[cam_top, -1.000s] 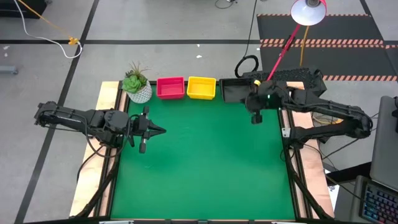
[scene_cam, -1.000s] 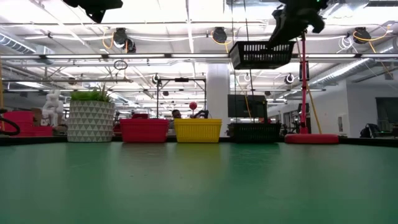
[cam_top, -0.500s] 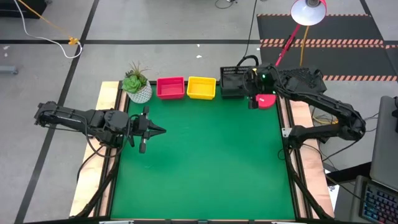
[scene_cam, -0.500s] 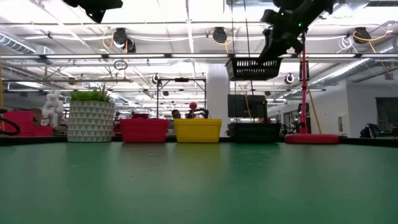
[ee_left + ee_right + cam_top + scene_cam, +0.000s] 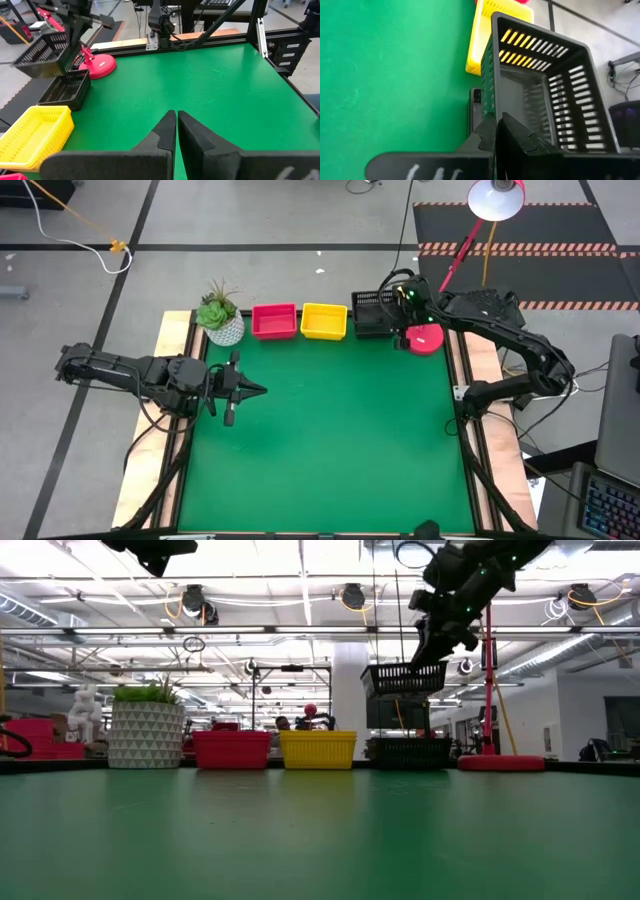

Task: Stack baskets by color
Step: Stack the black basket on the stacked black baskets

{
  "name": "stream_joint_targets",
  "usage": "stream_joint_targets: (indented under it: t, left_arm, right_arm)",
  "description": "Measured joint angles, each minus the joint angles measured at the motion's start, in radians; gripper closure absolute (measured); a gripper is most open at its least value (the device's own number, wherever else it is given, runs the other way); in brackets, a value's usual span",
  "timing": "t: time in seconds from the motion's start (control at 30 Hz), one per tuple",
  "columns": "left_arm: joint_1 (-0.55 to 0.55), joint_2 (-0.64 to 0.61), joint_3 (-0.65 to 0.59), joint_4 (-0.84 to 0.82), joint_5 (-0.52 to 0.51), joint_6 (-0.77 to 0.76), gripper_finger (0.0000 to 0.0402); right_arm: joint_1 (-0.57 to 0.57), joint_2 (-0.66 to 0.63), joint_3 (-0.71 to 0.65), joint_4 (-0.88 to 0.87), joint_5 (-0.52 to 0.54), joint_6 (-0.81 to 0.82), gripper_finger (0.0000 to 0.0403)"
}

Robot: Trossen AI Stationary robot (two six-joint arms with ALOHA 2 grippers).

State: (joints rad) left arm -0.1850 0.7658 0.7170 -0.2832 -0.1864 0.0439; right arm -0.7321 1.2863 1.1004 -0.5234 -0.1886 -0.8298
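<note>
A red basket point(image 5: 274, 321) and a yellow basket point(image 5: 324, 321) sit side by side at the table's far edge. To their right a black basket point(image 5: 408, 752) rests on its base on the table. A second black basket point(image 5: 405, 678) hangs in the air right above it, with my right gripper point(image 5: 495, 122) shut on it. The held basket point(image 5: 42, 52) also shows, tilted, in the left wrist view. My left gripper point(image 5: 255, 390) waits shut over the table's left side, touching nothing. My right gripper pinches one side wall of the black basket at its rim point(image 5: 488, 107), one finger inside the basket and one outside. It comes slanting down from the table's right. The basket is lifted clear, open side up and slightly tilted, above the other black basket.
A white plant pot point(image 5: 222, 320) stands left of the red basket. A round red lamp base point(image 5: 425, 338) sits just right of the black baskets, its pole point(image 5: 489, 680) rising behind my right arm. The green mat point(image 5: 330, 440) stretches toward the near edge.
My right gripper has carried the black basket toward the table's far edge and down, swinging slightly left. The basket now hangs lower, directly over the black basket on the table.
</note>
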Motion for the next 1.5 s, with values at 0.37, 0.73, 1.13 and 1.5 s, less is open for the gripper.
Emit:
stream_joint_targets:
  t: [0.37,0.73,1.13,1.5]
  left_arm:
    - [0.0,0.0,0.0,0.0,0.0,0.001,0.038]
    - [0.0,0.0,0.0,0.0,0.0,0.006,0.038]
    - [0.0,0.0,0.0,0.002,0.0,0.007,0.038]
    - [0.0,0.0,0.0,0.003,0.0,0.008,0.038]
  right_arm:
    - [-0.029,0.087,-0.049,0.085,0.0,-0.02,0.0399]
    - [-0.048,0.07,-0.208,0.28,-0.005,-0.07,0.0399]
    - [-0.114,0.07,-0.229,0.332,-0.104,-0.084,0.0399]
    - [-0.122,0.071,-0.229,0.331,-0.105,-0.095,0.0399]
